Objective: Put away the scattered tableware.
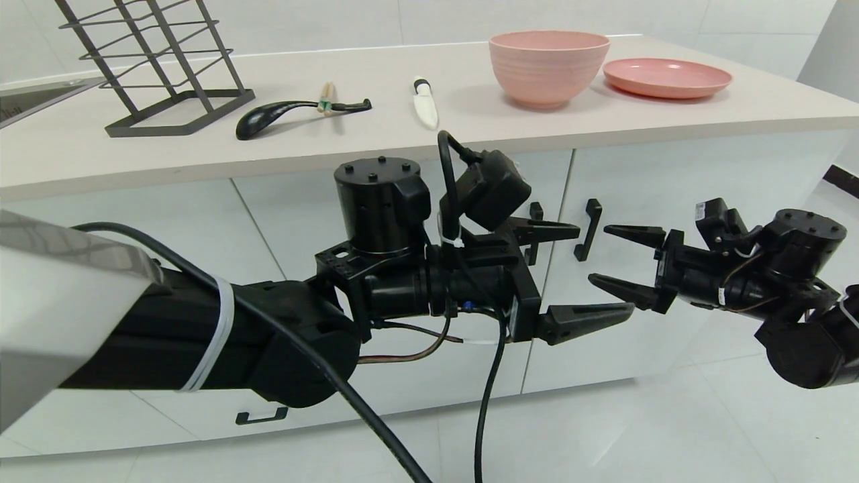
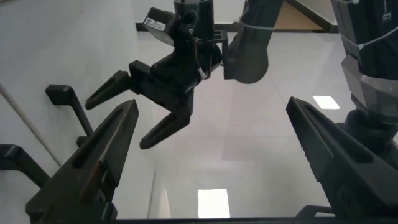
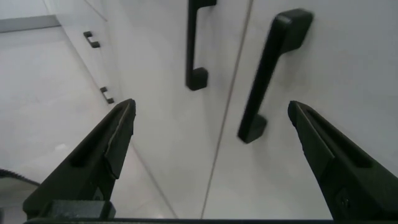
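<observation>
On the white countertop (image 1: pixel 100 161) lie a pink bowl (image 1: pixel 549 67), a pink plate (image 1: pixel 666 77) to its right, a white knife (image 1: pixel 425 104), a pair of chopsticks (image 1: pixel 327 98) and a black spoon (image 1: pixel 268 117). Both arms hang below the counter edge, in front of the cabinet doors. My left gripper (image 1: pixel 604 270) (image 2: pixel 212 106) is open and holds nothing. My right gripper (image 1: pixel 598 254) (image 3: pixel 211 106) faces it tip to tip, also open and empty. The left wrist view shows the right gripper (image 2: pixel 118 124) a short way ahead.
A black wire rack (image 1: pixel 161 67) stands at the counter's left, with a sink (image 1: pixel 40 97) at the far left edge. Black door handles (image 3: pixel 198 43) (image 3: pixel 273 74) stick out from the white cabinet front just behind the grippers. Glossy floor lies below.
</observation>
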Robot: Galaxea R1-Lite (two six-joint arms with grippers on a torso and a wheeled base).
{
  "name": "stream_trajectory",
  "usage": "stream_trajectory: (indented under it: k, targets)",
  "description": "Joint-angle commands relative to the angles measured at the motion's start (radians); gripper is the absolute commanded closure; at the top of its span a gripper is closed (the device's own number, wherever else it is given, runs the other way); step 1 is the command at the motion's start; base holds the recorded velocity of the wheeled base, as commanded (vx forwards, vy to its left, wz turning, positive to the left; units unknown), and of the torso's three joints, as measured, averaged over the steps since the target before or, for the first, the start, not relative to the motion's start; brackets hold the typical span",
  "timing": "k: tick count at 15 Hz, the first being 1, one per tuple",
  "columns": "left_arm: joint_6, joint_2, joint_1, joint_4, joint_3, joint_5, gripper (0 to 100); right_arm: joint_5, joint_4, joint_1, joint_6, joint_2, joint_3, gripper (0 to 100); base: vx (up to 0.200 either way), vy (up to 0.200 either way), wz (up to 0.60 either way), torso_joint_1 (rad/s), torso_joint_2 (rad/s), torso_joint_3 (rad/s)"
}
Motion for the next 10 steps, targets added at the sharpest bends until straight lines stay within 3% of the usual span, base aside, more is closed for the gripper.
stream_trajectory:
  k: [1, 10]
  targets:
    - [0.000, -0.019, 0.010, 0.001, 0.001, 0.001, 0, 0.003, 0.000, 0.001, 0.001, 0.043, -0.054, 0, 0.000, 0.000, 0.00, 0.000, 0.00, 0.000]
    - [-0.002, -0.010, 0.029, 0.010, -0.001, 0.068, 0, 0.050, 0.000, 0.036, 0.002, 0.072, -0.125, 0, 0.000, 0.000, 0.00, 0.000, 0.00, 0.000]
